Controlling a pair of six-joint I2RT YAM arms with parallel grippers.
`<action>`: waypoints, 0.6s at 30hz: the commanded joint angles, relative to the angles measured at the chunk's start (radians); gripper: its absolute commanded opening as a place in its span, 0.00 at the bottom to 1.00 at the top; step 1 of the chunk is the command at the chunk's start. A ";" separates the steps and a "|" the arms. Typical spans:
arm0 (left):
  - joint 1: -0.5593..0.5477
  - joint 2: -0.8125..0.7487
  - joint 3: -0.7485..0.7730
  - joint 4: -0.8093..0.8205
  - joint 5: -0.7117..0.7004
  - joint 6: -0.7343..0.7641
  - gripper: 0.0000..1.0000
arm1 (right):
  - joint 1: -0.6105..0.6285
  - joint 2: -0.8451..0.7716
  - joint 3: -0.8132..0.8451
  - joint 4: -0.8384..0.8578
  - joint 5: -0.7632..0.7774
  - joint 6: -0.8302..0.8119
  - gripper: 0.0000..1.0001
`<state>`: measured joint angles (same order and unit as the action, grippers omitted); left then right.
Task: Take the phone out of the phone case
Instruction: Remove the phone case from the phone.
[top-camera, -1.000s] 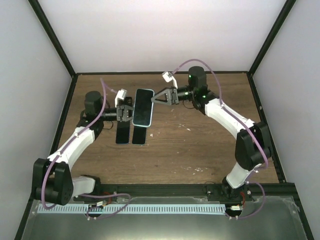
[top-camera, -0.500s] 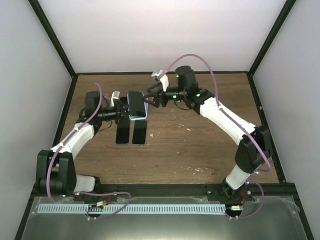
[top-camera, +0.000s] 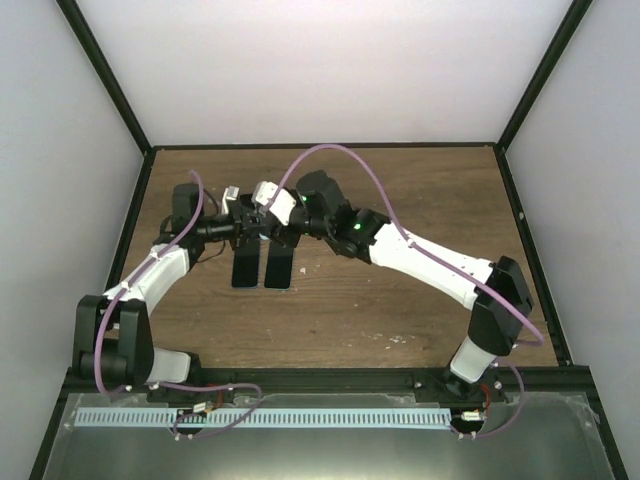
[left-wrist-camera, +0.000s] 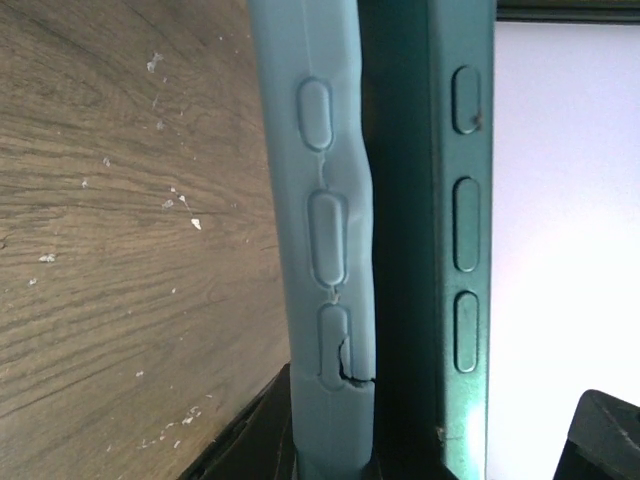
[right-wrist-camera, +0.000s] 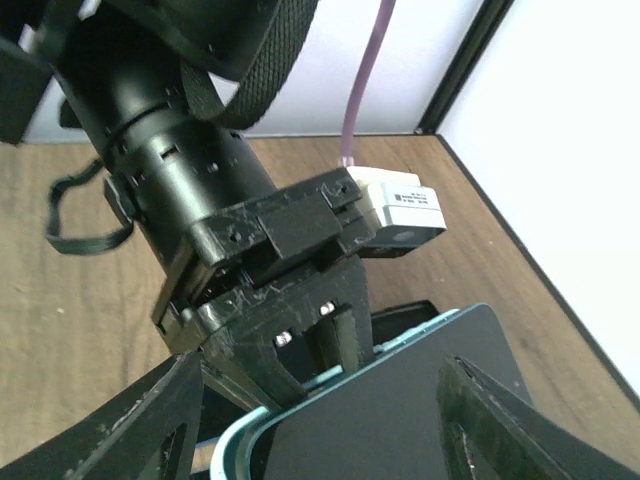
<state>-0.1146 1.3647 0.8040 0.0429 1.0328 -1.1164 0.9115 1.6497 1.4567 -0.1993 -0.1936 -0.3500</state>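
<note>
Our left gripper (top-camera: 248, 225) pinches the light blue rubbery phone case (left-wrist-camera: 320, 250) above the brown wooden table (top-camera: 400, 300), far and left of centre. The dark flat phone (left-wrist-camera: 460, 250), edge peeled free, lies between the spread fingers of the right gripper (right-wrist-camera: 325, 425); whether they press it we cannot tell.

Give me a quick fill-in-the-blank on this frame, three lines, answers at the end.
1. In the left wrist view the case is light ___ in colour.
2. Its edge has peeled away from the phone and carries ___ button bumps.
3. In the top view, ___ dark slabs lie flat on the table below where the arms meet.

Missing words: blue; three; two.
</note>
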 joint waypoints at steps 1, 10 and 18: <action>0.001 -0.008 0.026 0.048 0.022 -0.017 0.00 | 0.029 0.009 -0.024 0.045 0.174 -0.097 0.63; 0.001 -0.008 0.026 0.052 0.019 -0.017 0.00 | 0.051 0.007 -0.097 0.094 0.275 -0.174 0.61; 0.001 -0.017 0.021 0.059 0.020 -0.016 0.00 | 0.080 0.015 -0.168 0.214 0.443 -0.287 0.58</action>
<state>-0.1146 1.3697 0.8040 0.0429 1.0092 -1.1267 0.9840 1.6543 1.3075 -0.0364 0.1265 -0.5655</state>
